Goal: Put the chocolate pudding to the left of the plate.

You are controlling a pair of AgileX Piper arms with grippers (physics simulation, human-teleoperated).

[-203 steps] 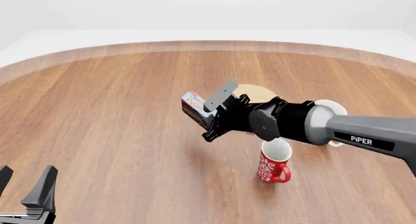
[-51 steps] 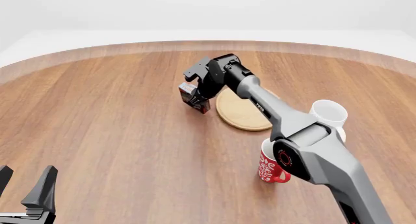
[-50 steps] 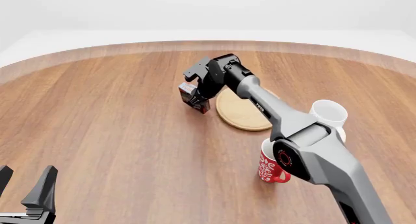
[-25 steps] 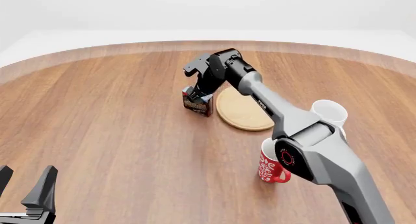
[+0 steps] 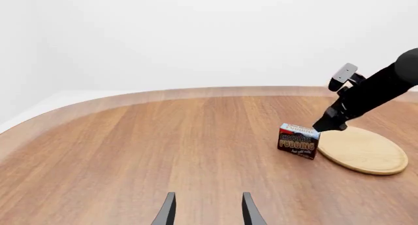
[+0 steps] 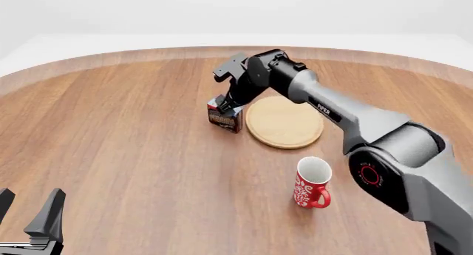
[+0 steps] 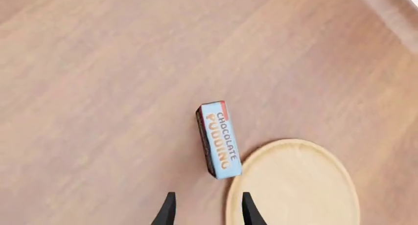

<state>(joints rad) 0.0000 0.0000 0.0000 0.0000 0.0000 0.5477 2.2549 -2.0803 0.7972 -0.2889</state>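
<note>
Chocolate pudding (image 6: pixel 225 116) standing on table just left of plate (image 6: pixel 285 122), touching or nearly. Right gripper (image 6: pixel 226 101) released, empty, above it. Left gripper (image 6: pixel 30 222) spread, idle. Looks done; retract only.

The chocolate pudding (image 7: pixel 218 139) carton top reads "CHOCOLATE PUDDING"; its dark front (image 5: pixel 298 141) repeats these words. Smaller print beneath is illegible. No other text is readable.
</note>
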